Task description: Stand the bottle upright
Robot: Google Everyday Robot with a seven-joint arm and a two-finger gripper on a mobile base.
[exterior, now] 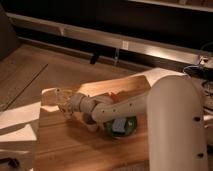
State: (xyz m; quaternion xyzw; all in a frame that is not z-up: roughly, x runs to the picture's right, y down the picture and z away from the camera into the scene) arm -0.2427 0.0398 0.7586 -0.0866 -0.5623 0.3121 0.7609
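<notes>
My arm [125,106] reaches from the right to the left across the wooden table [75,147]. My gripper [66,103] is at the table's far left corner, well above the surface. A small clear, pale shape that looks like the bottle [56,95] lies at the gripper's tip, partly hidden by it. I cannot tell whether the gripper touches or holds it.
A round green bowl with a blue-grey block in it lies under my forearm near the table's middle. A beige cylinder [90,124] sits just left of it. Bright patches of light lie on the floor beside the table's left edge. A metal rail [125,42] runs along the back.
</notes>
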